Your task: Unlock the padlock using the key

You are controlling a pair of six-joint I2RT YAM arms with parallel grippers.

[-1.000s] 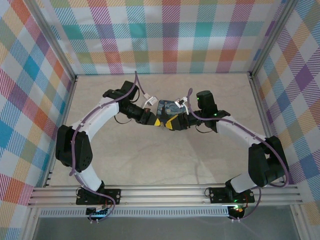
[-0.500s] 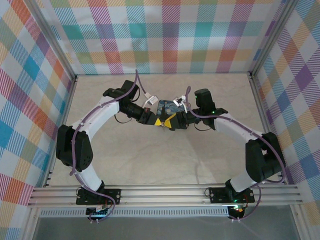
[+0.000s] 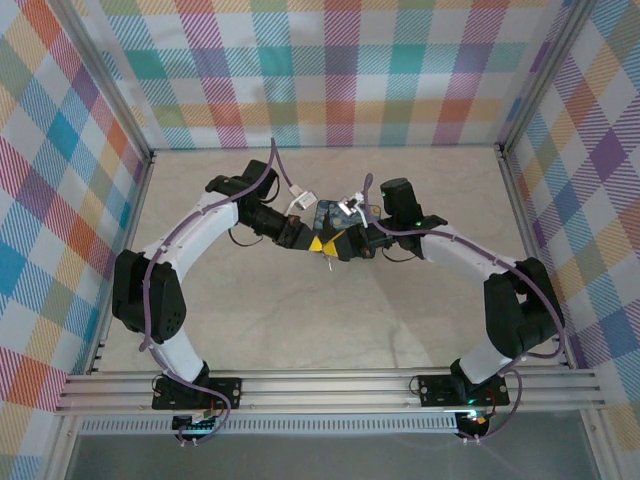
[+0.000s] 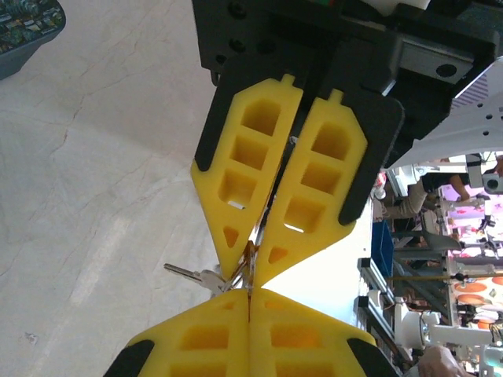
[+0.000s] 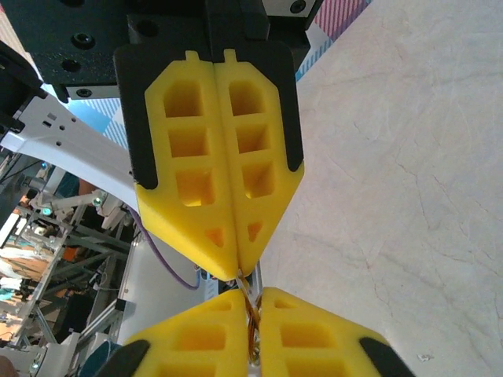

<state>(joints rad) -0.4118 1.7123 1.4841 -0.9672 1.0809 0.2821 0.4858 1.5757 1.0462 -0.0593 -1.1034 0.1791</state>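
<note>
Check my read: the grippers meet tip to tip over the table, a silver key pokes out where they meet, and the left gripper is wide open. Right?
No: the left gripper is shut, jaws pressed together, as the right wrist view shows. It does meet the right gripper tip to tip over the table, the silver key poking out there.
</note>
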